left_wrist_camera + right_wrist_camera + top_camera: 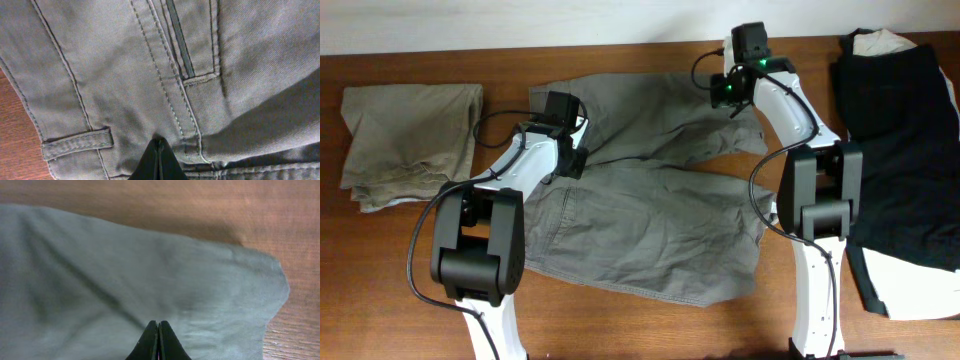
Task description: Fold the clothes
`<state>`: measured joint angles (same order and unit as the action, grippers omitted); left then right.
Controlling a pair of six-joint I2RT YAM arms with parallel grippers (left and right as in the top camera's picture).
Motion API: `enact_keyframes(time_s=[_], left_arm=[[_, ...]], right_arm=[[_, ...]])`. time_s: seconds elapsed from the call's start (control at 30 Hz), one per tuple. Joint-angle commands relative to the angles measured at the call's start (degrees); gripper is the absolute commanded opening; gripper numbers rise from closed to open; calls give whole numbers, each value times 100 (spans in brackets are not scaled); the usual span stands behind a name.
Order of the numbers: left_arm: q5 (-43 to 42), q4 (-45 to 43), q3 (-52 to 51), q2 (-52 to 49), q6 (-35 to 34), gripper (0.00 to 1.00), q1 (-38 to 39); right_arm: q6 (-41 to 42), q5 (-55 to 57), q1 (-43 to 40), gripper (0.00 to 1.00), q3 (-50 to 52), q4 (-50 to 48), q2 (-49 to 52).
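The grey shorts lie spread flat in the middle of the table, and the left arm is at their left side, the right arm at their far edge. The left gripper has its fingers pressed together with no gap. Creases run into the tips just beside a belt loop, so it appears to have a pinch of the waistband. The right gripper is closed just as tightly on the shorts' far right corner, where the cloth fans out from its tips toward a rounded hem.

The risk is in the grip. Both pinches look thin, perhaps only one layer, so a fold toward the near side of the shorts could drag the top layer and leave the bottom one behind. If one arm leads the other, the fold goes down skewed. A hard pull could slide the whole garment.

The folded khaki shorts sit to the left of the grey shorts and the black garment to their right, both close enough for a wide swing to snag them.
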<state>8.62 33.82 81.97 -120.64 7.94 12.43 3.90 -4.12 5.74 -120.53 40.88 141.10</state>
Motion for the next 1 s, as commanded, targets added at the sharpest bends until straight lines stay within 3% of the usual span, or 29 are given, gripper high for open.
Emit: enact_keyframes(time_s=[0.0,0.13,0.33,0.43,0.57,0.63,0.7,0.77,0.9,0.97], left_arm=[[-175,4,-164,-254,35,1,33],[-175,-15,-164,-254,35,1,33],[-177,-111,-164,-254,33,1,33],[-177,-127,-162,-251,31,1,33],[-177,-125,-162,-251,24,1,33],[-179,-138,-162,-251,-188,1,33],[-179,-210,-162,-251,-188,1,33],[-179,-254,-162,-251,-188,1,28],[-177,-223,-162,-251,-188,1,26],[-177,-256,-162,-251,-186,1,20]], right_arm=[[275,284,-20,4,-42,81,295],[413,354,-24,4,-42,-232,922],[608,457,-90,4,-83,-2524,1344],[605,442,-94,3,-817,-1097,931],[605,765,-96,4,-2822,2282,-861],[605,758,-94,4,-3082,3755,-2188],[614,662,-83,4,-3082,5005,-2769],[575,354,-74,4,-3040,5646,-2905],[608,376,205,4,-1786,5626,-3613],[636,525,391,4,-245,5106,-4439]])
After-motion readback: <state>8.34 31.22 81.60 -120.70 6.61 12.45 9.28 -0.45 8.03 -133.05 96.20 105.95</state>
